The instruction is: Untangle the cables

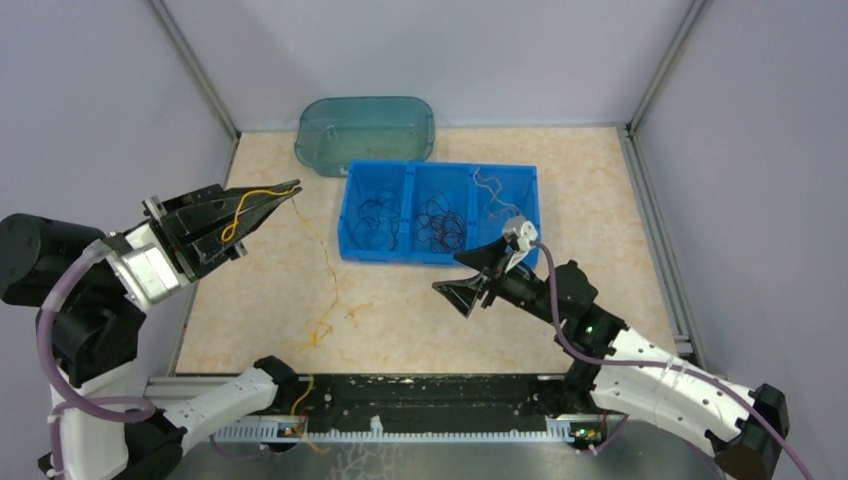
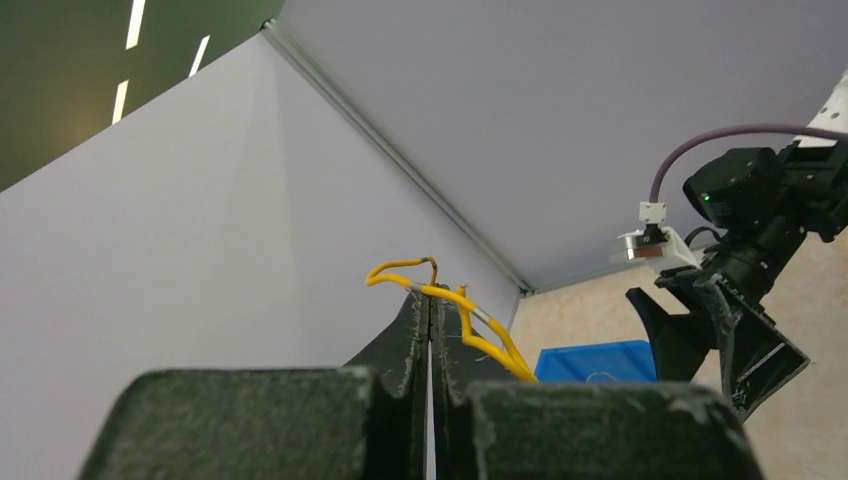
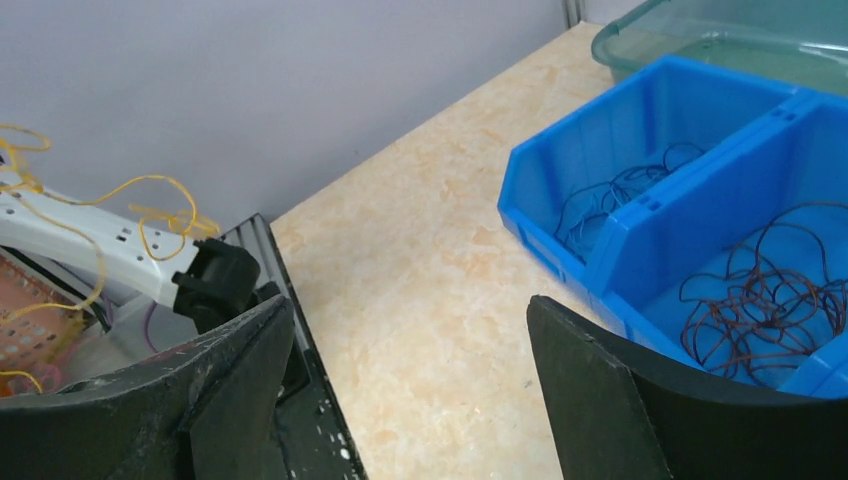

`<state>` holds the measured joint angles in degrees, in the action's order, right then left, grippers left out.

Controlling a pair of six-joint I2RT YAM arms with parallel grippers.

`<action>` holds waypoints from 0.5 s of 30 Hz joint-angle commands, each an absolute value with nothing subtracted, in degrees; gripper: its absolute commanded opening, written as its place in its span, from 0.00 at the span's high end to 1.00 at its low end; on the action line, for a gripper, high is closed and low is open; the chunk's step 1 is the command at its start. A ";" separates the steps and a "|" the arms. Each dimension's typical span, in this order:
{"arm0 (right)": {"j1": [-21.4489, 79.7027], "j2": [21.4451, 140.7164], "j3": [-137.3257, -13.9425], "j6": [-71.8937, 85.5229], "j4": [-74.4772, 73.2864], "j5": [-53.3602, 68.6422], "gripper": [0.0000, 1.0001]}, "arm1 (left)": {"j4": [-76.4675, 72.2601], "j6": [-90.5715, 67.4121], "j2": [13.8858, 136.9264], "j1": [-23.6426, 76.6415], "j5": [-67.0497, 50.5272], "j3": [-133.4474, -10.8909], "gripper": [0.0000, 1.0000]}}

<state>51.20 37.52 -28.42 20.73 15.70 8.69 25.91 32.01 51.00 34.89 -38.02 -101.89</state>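
Closest, low in the top view, the right jaws stand wide apart over the surface [image 1: 400, 310], holding nothing. At the left, the left jaws are pressed together on a yellow cable [image 1: 238, 216]. A thin strand trails from their tips down to a small yellow tangle [image 1: 320, 333] lying lower left of centre. Beyond, a blue bin [image 1: 440, 256] holds dark cables [image 1: 440, 225] in its left and middle compartments and a pale wire [image 1: 495, 195] in the right one. A teal tub [image 1: 365, 130] sits behind it, at upper centre.
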 commanded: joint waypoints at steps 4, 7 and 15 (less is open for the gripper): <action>50.93 41.13 -29.29 22.60 26.19 12.68 0.14 | 23.87 25.75 51.44 33.87 -45.30 -105.55 1.00; 51.39 45.85 -33.58 25.53 33.61 17.54 0.16 | 23.65 25.05 51.42 33.51 -45.99 -105.23 1.00; 59.76 54.64 -44.34 20.72 38.88 19.90 0.18 | 21.35 24.43 50.98 33.14 -46.27 -101.99 1.00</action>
<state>57.32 52.60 -39.00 22.70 30.41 17.28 23.59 26.04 51.13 33.61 -44.64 -103.57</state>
